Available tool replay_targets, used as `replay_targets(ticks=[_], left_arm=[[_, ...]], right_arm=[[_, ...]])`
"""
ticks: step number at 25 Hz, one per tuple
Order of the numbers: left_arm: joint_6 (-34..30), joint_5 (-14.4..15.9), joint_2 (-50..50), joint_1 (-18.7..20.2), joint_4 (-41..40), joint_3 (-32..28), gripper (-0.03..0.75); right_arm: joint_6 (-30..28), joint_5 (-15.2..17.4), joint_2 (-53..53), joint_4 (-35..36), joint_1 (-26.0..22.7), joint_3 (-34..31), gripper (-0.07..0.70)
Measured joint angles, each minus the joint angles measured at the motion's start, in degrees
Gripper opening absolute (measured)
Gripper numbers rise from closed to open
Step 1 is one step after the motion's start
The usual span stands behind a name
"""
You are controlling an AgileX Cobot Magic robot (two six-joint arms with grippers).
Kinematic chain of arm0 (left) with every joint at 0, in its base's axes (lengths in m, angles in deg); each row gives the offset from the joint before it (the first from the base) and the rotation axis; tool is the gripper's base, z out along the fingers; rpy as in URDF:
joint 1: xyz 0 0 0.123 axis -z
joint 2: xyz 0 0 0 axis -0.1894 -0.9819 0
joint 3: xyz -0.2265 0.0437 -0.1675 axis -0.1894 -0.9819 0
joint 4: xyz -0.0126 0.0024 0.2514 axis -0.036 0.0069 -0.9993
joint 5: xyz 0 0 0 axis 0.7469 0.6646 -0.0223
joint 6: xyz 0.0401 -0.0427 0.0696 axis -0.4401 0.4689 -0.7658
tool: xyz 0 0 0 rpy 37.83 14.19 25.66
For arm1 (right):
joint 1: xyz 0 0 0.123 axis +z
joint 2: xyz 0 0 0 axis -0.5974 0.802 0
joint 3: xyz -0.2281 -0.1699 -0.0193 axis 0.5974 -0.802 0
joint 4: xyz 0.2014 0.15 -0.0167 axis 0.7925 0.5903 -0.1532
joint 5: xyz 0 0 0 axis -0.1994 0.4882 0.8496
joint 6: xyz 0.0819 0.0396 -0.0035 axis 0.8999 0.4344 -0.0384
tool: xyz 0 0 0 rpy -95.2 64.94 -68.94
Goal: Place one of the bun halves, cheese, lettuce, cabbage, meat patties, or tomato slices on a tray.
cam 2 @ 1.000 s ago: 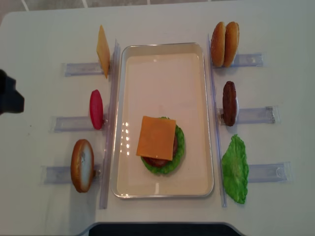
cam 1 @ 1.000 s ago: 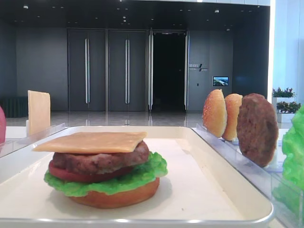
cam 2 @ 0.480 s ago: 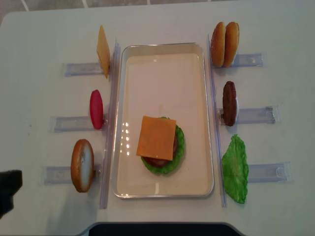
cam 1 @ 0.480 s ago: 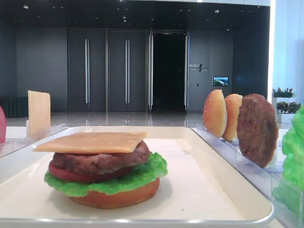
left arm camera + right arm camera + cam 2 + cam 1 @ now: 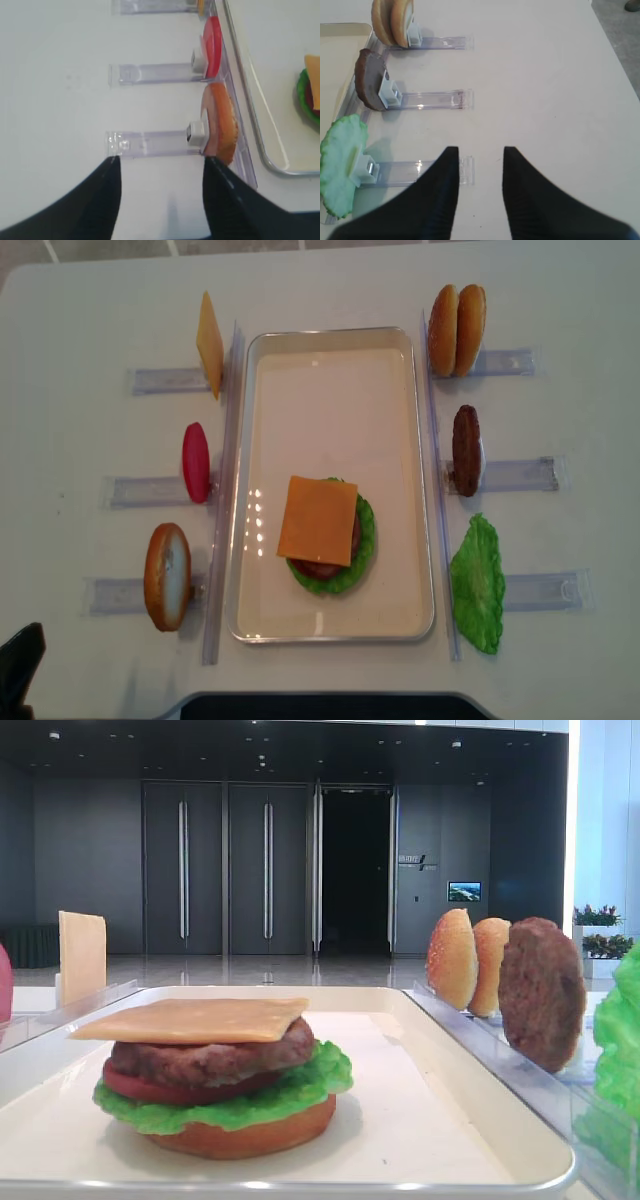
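- my left gripper is spread wide and empty, hanging low over the table just short of the bun half that stands on edge in its clear holder; my right gripper is parted too, holding nothing, near the lettuce leaf.
- the tray, largest thing here: it carries one stack, bottom bun, lettuce, tomato, patty and cheese on top.
- judgement: the stack lacks a top, so the bun half is the likely piece.
- doing it well: come in square so the fingers straddle the bun's edge above the clip, close gently, lift straight up out of the slot before swinging over the rim.
- left holders also keep a tomato slice and a spare cheese slice.
- right holders: two bun halves, a patty.
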Motion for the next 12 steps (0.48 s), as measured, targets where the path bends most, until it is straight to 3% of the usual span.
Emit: replay_targets(ticks=[5,12], left_arm=[[-0.09,-1.71,5.59,0.00,-0.31,-1.26,0.400],[-0.13,-2.23,5.98,0.00,-0.82,-1.26,0.400]], right_arm=[[0.00,0.00,0.00,0.00,0.00,0.00,0.240],[0.00,0.00,0.00,0.00,0.00,0.00,0.240]])
